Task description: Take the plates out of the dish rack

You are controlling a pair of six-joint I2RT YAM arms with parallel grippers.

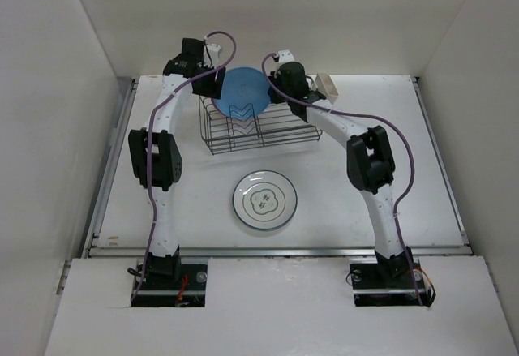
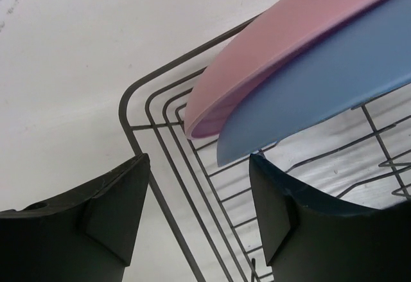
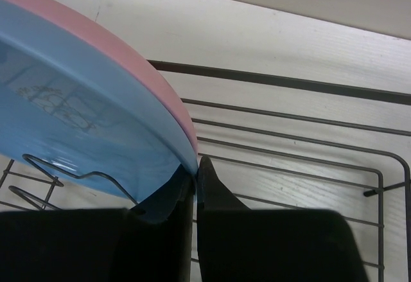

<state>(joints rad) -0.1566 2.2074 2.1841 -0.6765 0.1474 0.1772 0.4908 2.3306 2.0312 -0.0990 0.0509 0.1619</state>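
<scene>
Top external view puts the dish rack [image 1: 280, 133] in the far half of the table [image 1: 365, 194], with both arms bent in over it from either side. That leaves bare table along the near edge and toward both side walls [image 1: 49, 129]. The left gripper [image 2: 199, 166] hangs at the rack's left corner with its jaws well apart and holding nothing. The curved rim wires of that corner run through the gap between its fingers [image 2: 109, 218], and the plate edges sit just above its fingertips. The right gripper [image 3: 196, 169] is pinched tight on the rim of the blue plate [image 1: 243, 88], right where the pink plate [image 2: 289, 38] lies against its back (I cannot tell whether the pink edge is caught too). Both plates stand tilted in the rack, matte, the blue one with a faint line drawing on its face, with one V-shaped divider wire crossing the blue face. A white plate with a dark rim and centre motif [image 1: 264, 200] lies flat on the table in front of the rack, well apart from it. A small cream cup [image 1: 328, 87] sits at the rack's right end. The tabletop is white and lightly scuffed, boxed in by pale walls.
</scene>
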